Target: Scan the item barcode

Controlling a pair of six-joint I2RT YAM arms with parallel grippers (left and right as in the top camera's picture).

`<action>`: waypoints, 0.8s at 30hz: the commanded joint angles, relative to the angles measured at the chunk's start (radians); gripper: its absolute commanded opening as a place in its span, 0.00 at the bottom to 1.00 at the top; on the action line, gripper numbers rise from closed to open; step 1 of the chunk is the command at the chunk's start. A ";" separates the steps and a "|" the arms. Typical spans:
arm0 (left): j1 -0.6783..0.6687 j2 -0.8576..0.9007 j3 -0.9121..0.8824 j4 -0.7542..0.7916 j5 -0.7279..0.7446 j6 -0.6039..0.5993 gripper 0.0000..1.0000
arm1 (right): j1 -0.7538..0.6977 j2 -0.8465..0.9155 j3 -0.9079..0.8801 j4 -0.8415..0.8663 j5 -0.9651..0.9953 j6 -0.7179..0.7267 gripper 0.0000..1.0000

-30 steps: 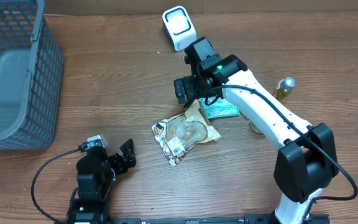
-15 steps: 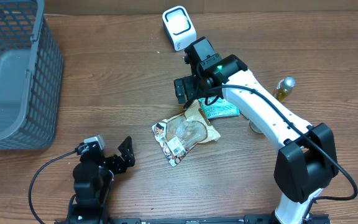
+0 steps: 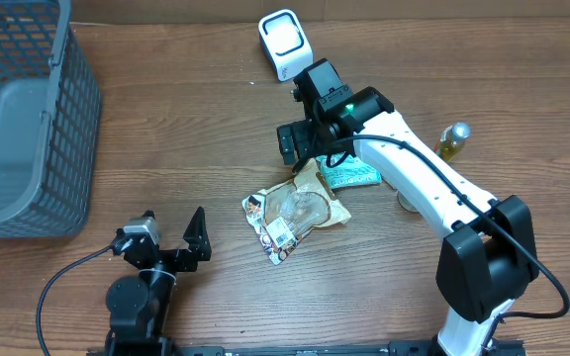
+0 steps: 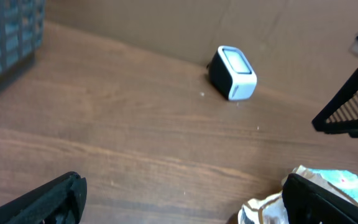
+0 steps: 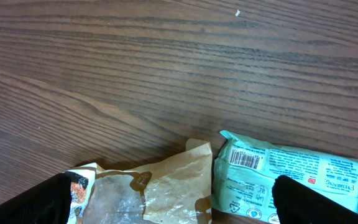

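I see the snack packet (image 3: 295, 209) lying flat, its long axis running near-left to far-right. Left gripper (image 3: 174, 242) and right gripper (image 3: 294, 142): fingers wide, empty.

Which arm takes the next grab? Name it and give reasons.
Right. The right gripper hangs open close by the green packet and brown bag, the packet's barcode in its wrist view. The left gripper, also open, sits farther off near the front edge.

white scanner (image 3: 283, 44) at the back; teal packet (image 5: 284, 171) lies flat, barcode (image 5: 246, 159) up, beside snack bag (image 3: 295, 210)
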 commanded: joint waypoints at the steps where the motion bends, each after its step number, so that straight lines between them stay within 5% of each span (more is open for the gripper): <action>1: -0.007 -0.055 -0.004 -0.005 0.003 0.065 0.99 | -0.005 0.001 -0.005 0.006 -0.001 0.003 1.00; 24: -0.006 -0.107 -0.004 -0.008 -0.026 0.298 1.00 | -0.005 0.001 -0.005 0.006 -0.001 0.003 1.00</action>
